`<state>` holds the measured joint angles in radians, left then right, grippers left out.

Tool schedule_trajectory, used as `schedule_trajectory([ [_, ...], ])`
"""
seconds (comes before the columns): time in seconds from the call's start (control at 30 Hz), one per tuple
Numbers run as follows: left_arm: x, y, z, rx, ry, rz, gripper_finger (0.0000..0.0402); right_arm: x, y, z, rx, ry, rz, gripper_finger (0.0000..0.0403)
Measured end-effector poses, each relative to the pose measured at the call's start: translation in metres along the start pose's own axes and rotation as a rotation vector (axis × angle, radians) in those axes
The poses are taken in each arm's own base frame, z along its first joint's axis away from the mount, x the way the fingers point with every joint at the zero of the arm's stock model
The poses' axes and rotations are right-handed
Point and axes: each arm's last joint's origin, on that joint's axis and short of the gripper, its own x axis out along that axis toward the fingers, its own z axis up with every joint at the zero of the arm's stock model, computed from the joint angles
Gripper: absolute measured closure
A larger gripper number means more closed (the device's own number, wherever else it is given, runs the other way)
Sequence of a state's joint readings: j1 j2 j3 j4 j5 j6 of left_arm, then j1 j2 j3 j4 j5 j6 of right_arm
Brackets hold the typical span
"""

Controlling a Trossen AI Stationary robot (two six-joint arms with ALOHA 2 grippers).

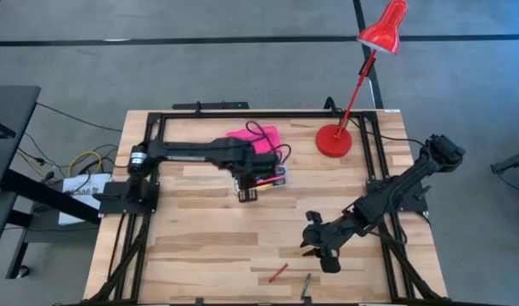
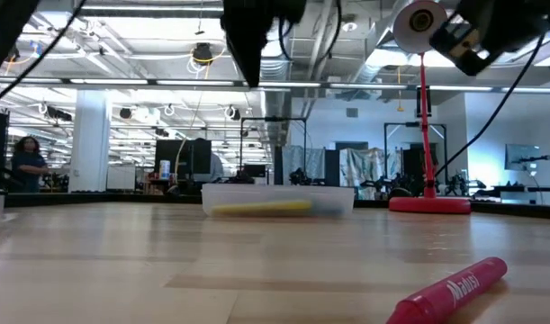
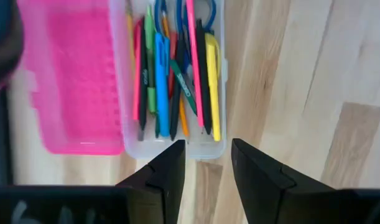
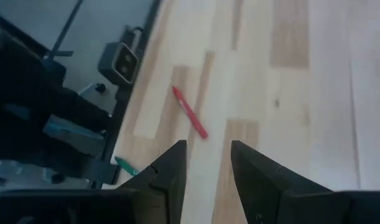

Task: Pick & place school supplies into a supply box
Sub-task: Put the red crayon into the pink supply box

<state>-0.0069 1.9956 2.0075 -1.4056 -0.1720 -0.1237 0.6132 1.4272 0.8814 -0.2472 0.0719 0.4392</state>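
Even, bright overhead light falls on the pale wooden plank tabletop (image 1: 208, 246), leaving only faint, soft shadows. In the low view, rows of ceiling strip lights (image 2: 148, 11) glare, and the near red plastic marker (image 2: 450, 292) is fairly sharp. Both wrist views look soft, slightly washed out.

A: Arms, what'd they look like?
B: Both matte black, boxy segments w/ round joints. Left arm (image 1: 191, 151) had a silver ring at its base joint; black cable looped nr the wrist.
A: Right arm (image 1: 386, 197)?
B: Same build, chunkier elbow block.
A: Pincers?
B: Left pincer (image 3: 206, 163) & right pincer (image 4: 206, 163): two dark, wedge-shaped fingers each, flat inner faces, no markings I could read.
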Motion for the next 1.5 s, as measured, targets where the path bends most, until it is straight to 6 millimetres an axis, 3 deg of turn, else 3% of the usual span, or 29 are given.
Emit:
schedule_trajectory([
  [0.23,-0.041,-0.041,-0.024,0.000,-0.106,0.155,0.0276,0.026,0.003,0.009,-0.209,-0.111,0.052,0.0285],
  [0.43,-0.057,-0.066,-0.044,-0.051,-0.144,0.263,0.0276,0.065,-0.002,0.009,-0.261,-0.050,0.114,0.0285],
  [0.67,-0.062,-0.088,-0.055,-0.082,-0.172,0.301,0.0276,0.101,0.005,0.019,-0.353,-0.007,0.157,0.0285],
  [0.9,-0.066,-0.100,-0.062,-0.092,-0.207,0.331,0.0276,0.118,-0.004,0.017,-0.341,0.034,0.158,0.0285],
  [1.27,-0.067,-0.106,-0.065,-0.083,-0.222,0.336,0.0276,0.149,-0.007,-0.004,-0.337,0.085,0.184,0.0285],
  [1.5,-0.067,-0.106,-0.065,-0.072,-0.225,0.345,0.0276,0.151,-0.010,-0.007,-0.307,0.129,0.119,0.0286],
])
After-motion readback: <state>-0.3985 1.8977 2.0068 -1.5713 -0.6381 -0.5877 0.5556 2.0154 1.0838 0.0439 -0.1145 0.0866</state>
